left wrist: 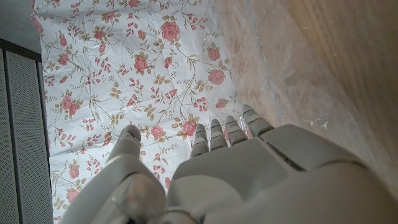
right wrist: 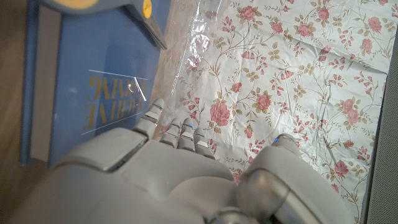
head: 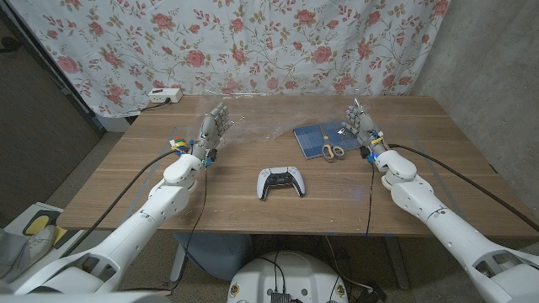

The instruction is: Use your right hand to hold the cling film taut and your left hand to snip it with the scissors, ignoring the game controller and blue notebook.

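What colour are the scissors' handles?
Yellow. The scissors lie on the blue notebook; the head view shows them best.

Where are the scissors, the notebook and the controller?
scissors (head: 329,149), head view, where the blades meet the yellow handles
notebook (head: 310,137), head view, bare blue cover
controller (head: 281,182), head view, white middle

backdrop: rose-print sheet (head: 253,42) | walls: grey concrete (head: 480,50) | furniture: wooden table (head: 227,181) | power strip (head: 164,95)
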You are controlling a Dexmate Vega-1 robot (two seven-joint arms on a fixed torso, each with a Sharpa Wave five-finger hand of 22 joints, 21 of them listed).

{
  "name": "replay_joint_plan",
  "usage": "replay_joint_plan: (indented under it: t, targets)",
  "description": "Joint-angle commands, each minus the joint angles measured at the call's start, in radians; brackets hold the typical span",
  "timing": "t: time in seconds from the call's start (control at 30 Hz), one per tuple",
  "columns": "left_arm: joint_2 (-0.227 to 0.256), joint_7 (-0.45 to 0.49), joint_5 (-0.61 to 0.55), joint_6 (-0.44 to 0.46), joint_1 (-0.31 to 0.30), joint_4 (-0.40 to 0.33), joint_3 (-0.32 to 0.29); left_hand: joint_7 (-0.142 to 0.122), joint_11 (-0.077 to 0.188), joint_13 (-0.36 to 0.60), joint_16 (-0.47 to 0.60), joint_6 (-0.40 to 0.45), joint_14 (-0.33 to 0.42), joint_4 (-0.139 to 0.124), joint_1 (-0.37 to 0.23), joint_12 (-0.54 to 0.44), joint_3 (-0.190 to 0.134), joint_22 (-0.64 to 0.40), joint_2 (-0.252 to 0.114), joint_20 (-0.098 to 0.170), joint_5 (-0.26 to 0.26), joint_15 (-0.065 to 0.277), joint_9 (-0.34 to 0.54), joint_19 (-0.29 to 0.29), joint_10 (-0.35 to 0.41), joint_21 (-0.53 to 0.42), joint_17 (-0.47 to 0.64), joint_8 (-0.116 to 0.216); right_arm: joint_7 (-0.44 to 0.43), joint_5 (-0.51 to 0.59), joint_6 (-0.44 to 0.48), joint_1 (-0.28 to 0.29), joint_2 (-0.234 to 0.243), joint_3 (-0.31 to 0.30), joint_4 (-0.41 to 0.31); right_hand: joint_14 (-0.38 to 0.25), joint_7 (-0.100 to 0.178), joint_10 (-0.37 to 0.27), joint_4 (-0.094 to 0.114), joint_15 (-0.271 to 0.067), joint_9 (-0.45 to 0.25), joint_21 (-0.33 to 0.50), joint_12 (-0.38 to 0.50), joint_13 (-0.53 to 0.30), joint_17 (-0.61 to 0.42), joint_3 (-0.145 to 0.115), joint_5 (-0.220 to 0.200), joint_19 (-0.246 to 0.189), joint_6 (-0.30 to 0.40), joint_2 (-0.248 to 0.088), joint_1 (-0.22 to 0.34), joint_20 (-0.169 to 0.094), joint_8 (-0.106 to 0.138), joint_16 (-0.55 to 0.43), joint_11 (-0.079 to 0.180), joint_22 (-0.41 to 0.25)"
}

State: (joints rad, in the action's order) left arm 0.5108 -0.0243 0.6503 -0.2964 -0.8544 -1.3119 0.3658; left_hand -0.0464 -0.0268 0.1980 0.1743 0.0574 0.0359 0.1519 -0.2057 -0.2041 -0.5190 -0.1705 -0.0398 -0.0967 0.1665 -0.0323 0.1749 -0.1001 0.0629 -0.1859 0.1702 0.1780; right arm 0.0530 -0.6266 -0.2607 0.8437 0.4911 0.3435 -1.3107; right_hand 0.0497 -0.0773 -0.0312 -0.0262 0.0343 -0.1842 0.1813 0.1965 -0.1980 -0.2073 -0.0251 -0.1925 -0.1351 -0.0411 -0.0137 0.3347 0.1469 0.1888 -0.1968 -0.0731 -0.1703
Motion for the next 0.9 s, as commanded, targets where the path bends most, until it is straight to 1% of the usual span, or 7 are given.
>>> replay_joint_plan:
  t: [0.03,0.37,0.47,0.53,0.6,0.83,0.9]
  targets:
    - [0.005,0.004,0.0,-0.014,-0.014,-0.012,-0.006,0.0,0.003,0.002,0.007,0.009,0.0,0.0,-0.013,-0.008,-0.005,-0.005,0.001,0.0,0.006,-0.005,0.002,-0.008,0.009,-0.006,0.005,0.005,0.051,0.066,0.049,0.015,-0.062,-0.076,-0.009,0.009,-0.008,-0.001,-0.002,-0.003,-0.005,0.007,0.005,-0.001,-0.004,-0.004,-0.005,-0.001,-0.001,0.0,0.01,0.011,0.006,-0.008,-0.009,-0.002]
    - [0.0,-0.016,0.007,-0.037,-0.015,0.001,-0.009,-0.001,0.002,0.002,0.007,0.009,0.0,0.0,-0.013,-0.008,-0.004,-0.005,0.001,0.0,0.006,-0.006,0.002,-0.008,0.009,-0.007,0.005,0.005,0.023,0.143,0.093,0.043,-0.081,-0.112,-0.073,0.012,0.0,-0.003,-0.009,-0.002,-0.005,0.006,0.006,-0.001,-0.003,-0.011,-0.007,0.003,-0.004,-0.007,0.023,0.011,0.006,-0.007,0.0,-0.002]
    - [0.001,-0.022,0.008,-0.038,-0.014,0.001,-0.008,-0.001,0.001,0.002,0.008,0.009,0.0,0.0,-0.014,-0.008,-0.004,-0.005,0.001,0.001,0.006,-0.006,0.002,-0.008,0.008,-0.007,0.005,0.006,-0.003,0.163,0.115,0.057,-0.08,-0.118,-0.111,0.007,0.008,-0.027,-0.022,-0.006,-0.005,0.007,0.015,-0.002,-0.001,-0.018,-0.006,0.003,-0.013,-0.011,0.044,0.012,0.004,-0.01,0.031,-0.002]
    - [0.001,-0.026,0.009,-0.039,-0.013,0.003,-0.008,0.0,0.003,0.002,0.008,0.009,0.0,0.0,-0.014,-0.008,-0.004,-0.005,0.001,0.0,0.006,-0.006,0.002,-0.008,0.009,-0.007,0.005,0.006,-0.014,0.171,0.126,0.063,-0.082,-0.122,-0.124,0.007,0.008,-0.027,-0.023,-0.007,-0.005,0.008,0.015,-0.002,-0.001,-0.019,-0.006,0.002,-0.015,-0.01,0.045,0.012,0.004,-0.01,0.032,-0.002]
    - [-0.001,-0.032,0.006,-0.046,-0.009,0.011,-0.006,-0.001,0.003,0.002,0.008,0.01,-0.001,0.0,-0.014,-0.008,-0.004,-0.005,0.002,0.001,0.006,-0.005,0.002,-0.009,0.009,-0.007,0.005,0.006,-0.017,0.175,0.135,0.066,-0.085,-0.125,-0.131,0.009,0.002,-0.032,-0.029,-0.006,-0.005,0.008,0.016,-0.003,0.0,-0.02,-0.006,0.003,-0.017,-0.009,0.052,0.012,0.004,-0.009,0.009,-0.002]
    - [-0.015,-0.022,-0.001,-0.059,-0.013,0.016,-0.001,-0.001,0.003,0.002,0.008,0.01,-0.001,0.0,-0.014,-0.008,-0.003,-0.005,0.002,0.0,0.006,-0.005,0.002,-0.008,0.01,-0.007,0.005,0.006,-0.045,0.227,0.18,0.082,-0.056,-0.123,-0.182,0.04,-0.01,-0.022,-0.037,0.003,-0.006,0.003,0.012,-0.005,-0.001,-0.022,-0.004,0.021,-0.033,-0.009,0.06,-0.006,0.001,0.001,-0.006,-0.002]
    - [-0.027,-0.065,0.036,-0.061,-0.012,0.019,-0.002,0.0,0.002,0.002,0.008,0.01,-0.001,0.0,-0.014,-0.009,-0.003,-0.005,0.002,0.0,0.006,-0.005,0.002,-0.007,0.01,-0.007,0.005,0.006,-0.051,0.25,0.19,0.083,-0.038,-0.118,-0.197,0.055,-0.01,-0.015,-0.037,0.012,-0.006,-0.001,0.009,-0.006,-0.002,-0.022,-0.003,0.036,-0.038,-0.01,0.06,-0.006,0.001,0.004,-0.007,-0.003]
